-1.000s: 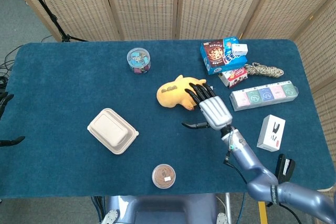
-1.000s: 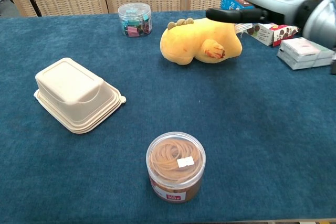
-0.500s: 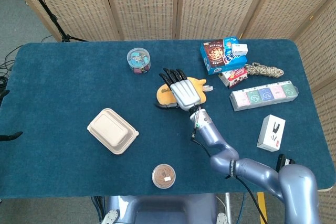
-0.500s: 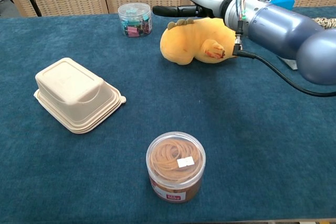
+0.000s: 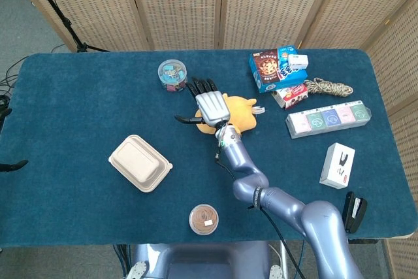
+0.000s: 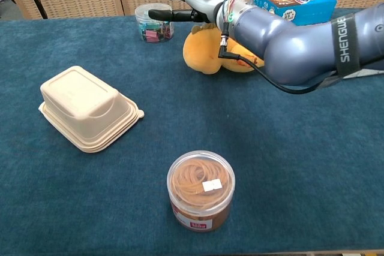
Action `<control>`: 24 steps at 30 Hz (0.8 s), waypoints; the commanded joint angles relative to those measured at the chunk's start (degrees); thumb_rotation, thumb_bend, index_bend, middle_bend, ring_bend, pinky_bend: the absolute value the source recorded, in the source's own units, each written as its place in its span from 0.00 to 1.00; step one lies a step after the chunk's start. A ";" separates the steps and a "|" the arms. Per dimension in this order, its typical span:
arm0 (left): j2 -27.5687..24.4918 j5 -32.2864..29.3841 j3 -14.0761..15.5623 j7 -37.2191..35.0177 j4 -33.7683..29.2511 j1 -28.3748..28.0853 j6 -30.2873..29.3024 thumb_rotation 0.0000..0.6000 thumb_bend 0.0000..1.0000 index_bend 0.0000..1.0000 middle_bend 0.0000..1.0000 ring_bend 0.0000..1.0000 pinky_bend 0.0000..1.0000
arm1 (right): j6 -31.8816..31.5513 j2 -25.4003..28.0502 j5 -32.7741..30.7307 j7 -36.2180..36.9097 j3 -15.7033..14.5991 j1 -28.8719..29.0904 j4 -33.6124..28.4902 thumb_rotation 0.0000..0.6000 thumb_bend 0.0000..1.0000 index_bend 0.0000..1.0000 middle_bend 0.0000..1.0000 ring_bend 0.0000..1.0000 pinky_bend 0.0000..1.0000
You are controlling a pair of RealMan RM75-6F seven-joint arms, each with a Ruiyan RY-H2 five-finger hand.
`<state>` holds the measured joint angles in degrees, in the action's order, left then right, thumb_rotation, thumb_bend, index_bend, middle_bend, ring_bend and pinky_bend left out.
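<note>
One second is enough to carry my right robot hand [image 5: 208, 104] from the right of the middle of the head view to just left of it. It started at the right end of the yellow plush toy [image 5: 234, 115], passed over its middle half a second ago, and now sits over its left end. The fingers [image 5: 203, 86] are spread and straight, as they were all along, with the thumb out towards the left of the frame. Nothing is held.

The fingertips now lie just beside the clear round jar of coloured clips [image 5: 172, 74], which stands left of centre in the upper part of the frame. In the chest view the thumb points at that jar [image 6: 153, 22] and the robot hand [image 6: 201, 1] rides above the toy's top [image 6: 207, 52]. I cannot tell whether the palm brushes the plush.

The toy itself lies in the same spot on the blue worktop [image 5: 78, 109] as a second ago, so the sweep has not shifted it. I judge that no grasp has begun; the reach has only gone across the toy towards the jar.

Dark finger-like tips at the far left edge of the head view may be my left robot hand [image 5: 12, 164]. Too little shows to say how it is set.
</note>
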<state>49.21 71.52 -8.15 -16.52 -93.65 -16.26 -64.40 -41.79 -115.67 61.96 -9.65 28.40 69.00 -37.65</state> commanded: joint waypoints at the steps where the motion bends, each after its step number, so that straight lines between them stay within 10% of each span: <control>1: 0.05 -0.27 -0.09 0.19 -0.11 -0.13 0.20 1.00 0.00 0.00 0.00 0.00 0.00 | 1.72 -2.59 -0.10 2.11 -0.48 1.82 4.38 0.00 0.00 0.00 0.00 0.00 0.00; 24: -0.11 -0.99 -0.48 -0.60 0.36 0.18 0.37 1.00 0.00 0.00 0.00 0.00 0.00 | 5.61 -7.26 4.48 15.57 -5.69 0.15 19.89 0.00 0.00 0.00 0.00 0.00 0.00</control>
<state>49.10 70.54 -8.64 -17.12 -93.29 -16.10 -64.04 -36.07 -123.23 66.31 5.56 22.84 69.52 -18.00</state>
